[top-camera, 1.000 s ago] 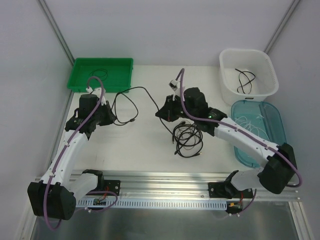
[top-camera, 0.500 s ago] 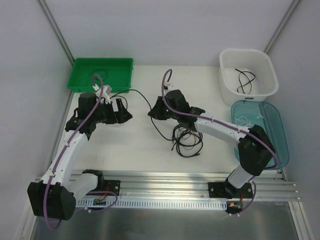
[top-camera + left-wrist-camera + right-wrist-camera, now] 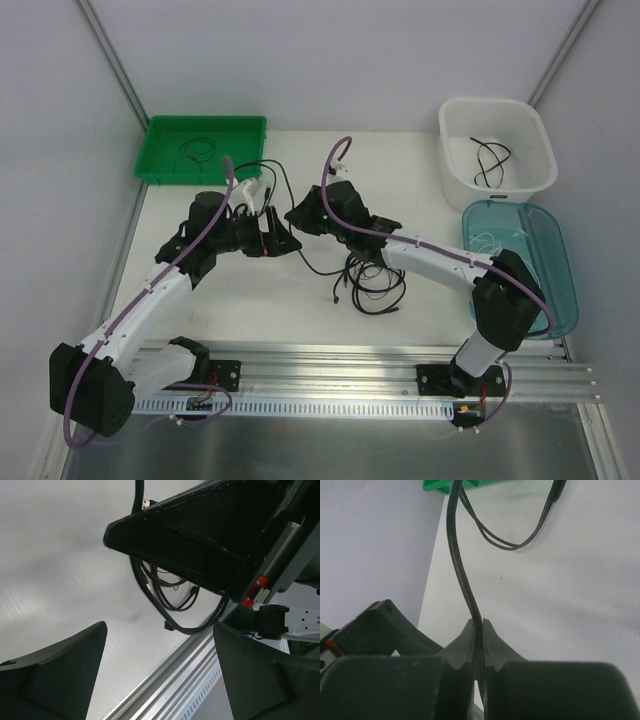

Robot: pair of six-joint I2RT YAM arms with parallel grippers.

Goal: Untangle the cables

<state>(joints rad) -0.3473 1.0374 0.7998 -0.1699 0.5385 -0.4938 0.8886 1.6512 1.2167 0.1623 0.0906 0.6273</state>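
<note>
The cables are thin black cords. A tangled bunch (image 3: pixel 372 278) lies on the white table near the middle, also seen in the left wrist view as loops (image 3: pixel 167 587) with a small plug. One black cable (image 3: pixel 460 565) runs from the bunch up through my right gripper (image 3: pixel 298 218), which is shut on it (image 3: pixel 479 626), and goes on toward the green tray. My left gripper (image 3: pixel 284 241) stands open right next to the right gripper, nothing between its fingers (image 3: pixel 159 647). In the left wrist view the right gripper's dark body (image 3: pixel 200 535) fills the top.
A green tray (image 3: pixel 250 122) at the back left holds a small black cord. A white basket (image 3: pixel 495 101) at the back right holds another. A teal tray (image 3: pixel 545 225) with a thin white cord lies on the right. An aluminium rail (image 3: pixel 330 365) runs along the near edge.
My left gripper has opened and swung right, up to the right gripper. The right gripper has moved left and a little back with the black cable still pinched in it.
</note>
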